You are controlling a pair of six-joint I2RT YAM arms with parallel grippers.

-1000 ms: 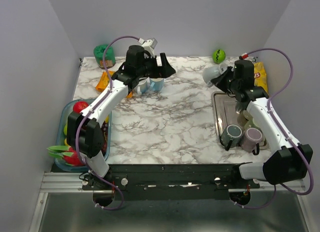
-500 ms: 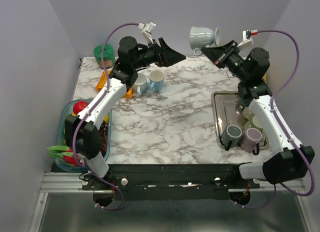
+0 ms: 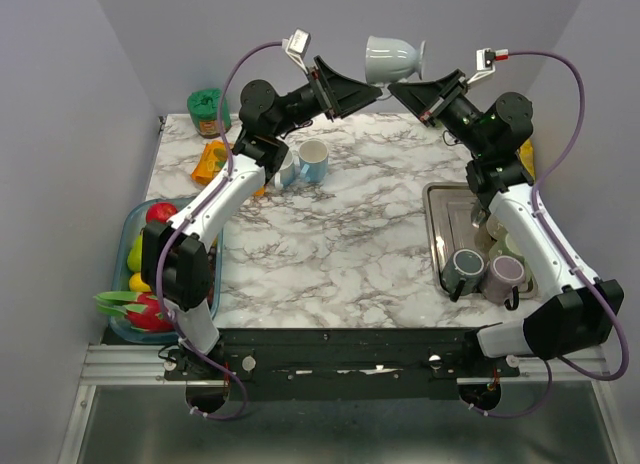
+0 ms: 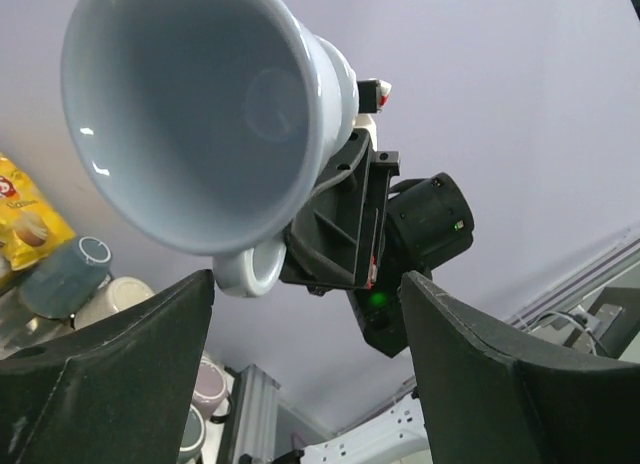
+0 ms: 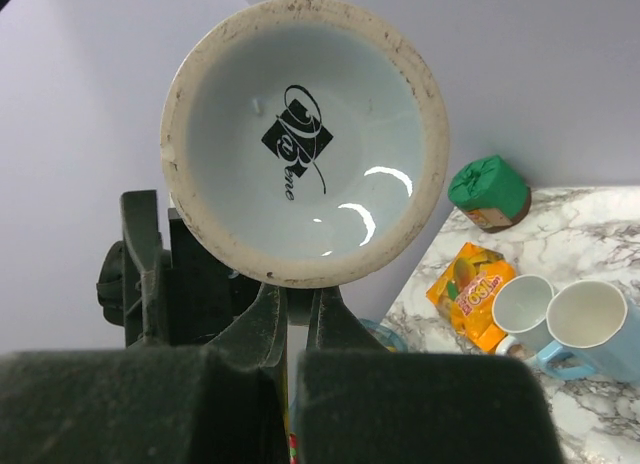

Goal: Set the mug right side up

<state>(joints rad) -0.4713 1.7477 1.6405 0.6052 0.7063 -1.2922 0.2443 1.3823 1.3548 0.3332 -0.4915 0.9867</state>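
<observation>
**Handover of the mug in mid-air.** The right gripper (image 3: pixel 410 82) is clamped on the handle (image 4: pixel 245 269) of the pale mug (image 3: pixel 392 56). In the right wrist view the handle is hidden, and only the mug's stamped underside shows above the closed fingers (image 5: pixel 265 329). The left gripper (image 3: pixel 365 92) is spread wide just beside the mug and holds nothing. Its wrist view looks into the mug's mouth, and the mug lies ahead of the fingertips, not between them.

The mug hangs high above the marble table (image 3: pixel 350 234), beyond the tray (image 3: pixel 431 224) toward the back wall and on the tray's left-arm side. The mug is tilted almost onto its side. The tray holds other mugs (image 3: pixel 462 269). Two cups (image 3: pixel 313 159) stand on the table well apart from the tray, roughly beneath the left gripper.

**Hazards, as judged.**
- The only hold is a narrow pinch on the handle, so the heavy body may swing about that pinch or slide out of it.
- If the left gripper closes off-centre on the flared, glazed wall, it may push the mug instead of seating on it.
- If the right gripper lets go before the left has a firm hold, the mug drops.
- A fall from this height onto the table, the cups or the tray would likely chip or break it.
</observation>
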